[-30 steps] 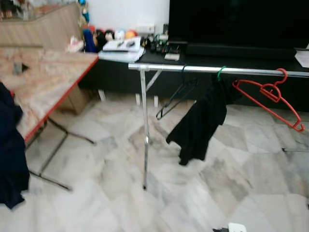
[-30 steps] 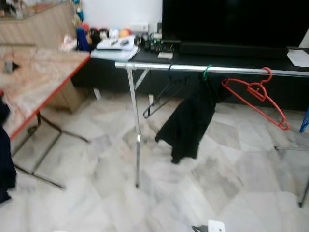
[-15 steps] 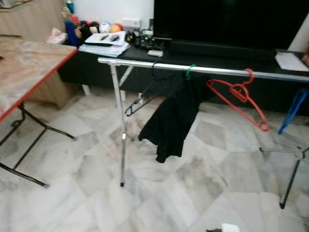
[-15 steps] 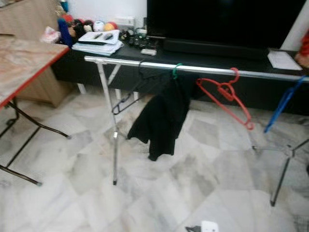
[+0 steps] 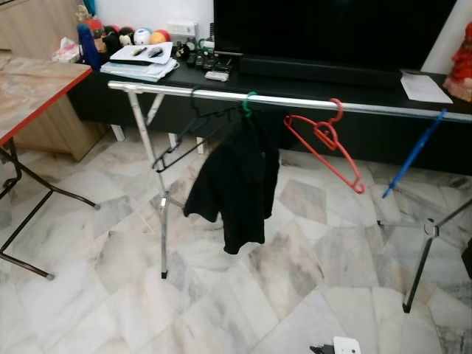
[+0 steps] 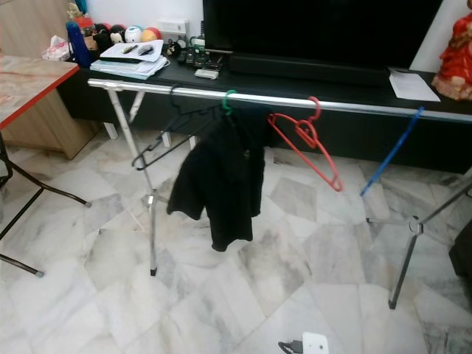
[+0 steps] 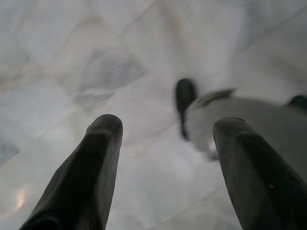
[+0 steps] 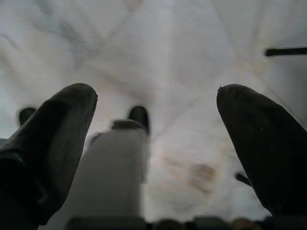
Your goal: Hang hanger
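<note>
Hanging low, both arms point down at the marble floor (image 5: pixel 295 273). The left end effector (image 7: pixel 165 129) has its two black fingers spread wide with nothing between them, and beyond them sits a blurred grey shape with a dark tip. The right end effector (image 8: pixel 156 103) is spread just as wide, holding nothing, over pale tiles and a blurred whitish shape.

Up in the head views the scene is different: a silver clothes rail (image 5: pixel 295 100) runs across the room on thin metal legs, in front of a long black TV bench (image 5: pixel 310 77) with a dark screen (image 5: pixel 332 29) above it. On the rail, from the robot's left, a black hanger (image 5: pixel 184 136) hangs tilted, then a green hook carrying a black garment (image 5: pixel 232 181) that droops well down, then the red hanger (image 5: pixel 324 144) hooked over the rail and slanting down to the right, then a blue hanger (image 5: pixel 413 151) seen edge-on. A red-edged table (image 5: pixel 33 88) stands at far left. Books and toys crowd the bench's left end. A small white plug (image 5: pixel 343 345) lies on the floor at the bottom edge.
</note>
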Controlling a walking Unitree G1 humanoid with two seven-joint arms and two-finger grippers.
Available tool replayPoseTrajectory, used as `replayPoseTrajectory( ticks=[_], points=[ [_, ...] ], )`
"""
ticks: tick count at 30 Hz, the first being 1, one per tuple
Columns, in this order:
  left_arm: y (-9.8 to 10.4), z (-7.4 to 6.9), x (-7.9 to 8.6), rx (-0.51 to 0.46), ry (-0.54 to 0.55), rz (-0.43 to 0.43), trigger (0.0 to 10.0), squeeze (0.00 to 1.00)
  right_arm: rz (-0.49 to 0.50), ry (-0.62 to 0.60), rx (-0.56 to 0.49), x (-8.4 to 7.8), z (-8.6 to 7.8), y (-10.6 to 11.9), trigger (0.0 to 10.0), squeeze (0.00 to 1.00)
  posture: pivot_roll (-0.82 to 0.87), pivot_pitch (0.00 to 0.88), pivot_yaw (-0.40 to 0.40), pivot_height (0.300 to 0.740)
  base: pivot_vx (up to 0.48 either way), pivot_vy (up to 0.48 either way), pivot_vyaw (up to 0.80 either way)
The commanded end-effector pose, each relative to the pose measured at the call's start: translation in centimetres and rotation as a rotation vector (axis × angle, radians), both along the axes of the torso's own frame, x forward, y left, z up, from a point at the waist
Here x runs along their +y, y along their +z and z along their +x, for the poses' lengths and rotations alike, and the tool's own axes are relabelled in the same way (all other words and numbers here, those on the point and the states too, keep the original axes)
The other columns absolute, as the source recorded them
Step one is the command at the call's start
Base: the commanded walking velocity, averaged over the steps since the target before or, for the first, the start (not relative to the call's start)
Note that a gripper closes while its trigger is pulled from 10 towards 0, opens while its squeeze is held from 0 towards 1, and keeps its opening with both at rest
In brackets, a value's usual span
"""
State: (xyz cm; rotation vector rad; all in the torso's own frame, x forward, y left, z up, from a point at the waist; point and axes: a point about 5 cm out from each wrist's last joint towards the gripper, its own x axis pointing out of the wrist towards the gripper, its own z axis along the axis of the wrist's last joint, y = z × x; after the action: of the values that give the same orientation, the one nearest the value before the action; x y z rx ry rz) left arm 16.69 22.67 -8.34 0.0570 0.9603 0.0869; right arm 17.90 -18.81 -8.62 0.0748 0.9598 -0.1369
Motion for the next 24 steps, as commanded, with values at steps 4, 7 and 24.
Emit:
replayPoseTrajectory(
  ticks=[4, 7, 24],
  points=[
    [-0.6, -0.9, -0.6, 0.048, 0.002, -0.005, 10.0, 0.0, -0.001, -0.017, 0.033, -0.4, -0.8, -0.4, 10.0, 0.0, 0.0, 0.145, -0.013, 0.74, 0.0, 0.0, -0.32],
    [-0.5, -0.4, -1.3, 0.043, -0.003, -0.015, 10.0, 0.0, -0.002, -0.018, 0.033, -0.3, -0.8, -0.4, 10.0, 0.0, 0.0, 0.145, -0.011, 0.74, 0.0, 0.0, -0.79],
    [-0.5, -0.4, -1.2, 0.049, -0.034, 0.008, 10.0, 0.0, 0.001, -0.017, 0.042, -0.1, -1.0, -0.5, 10.0, 0.0, 0.0, 0.145, -0.001, 0.74, 0.0, -0.085, -0.79]
  ],
)
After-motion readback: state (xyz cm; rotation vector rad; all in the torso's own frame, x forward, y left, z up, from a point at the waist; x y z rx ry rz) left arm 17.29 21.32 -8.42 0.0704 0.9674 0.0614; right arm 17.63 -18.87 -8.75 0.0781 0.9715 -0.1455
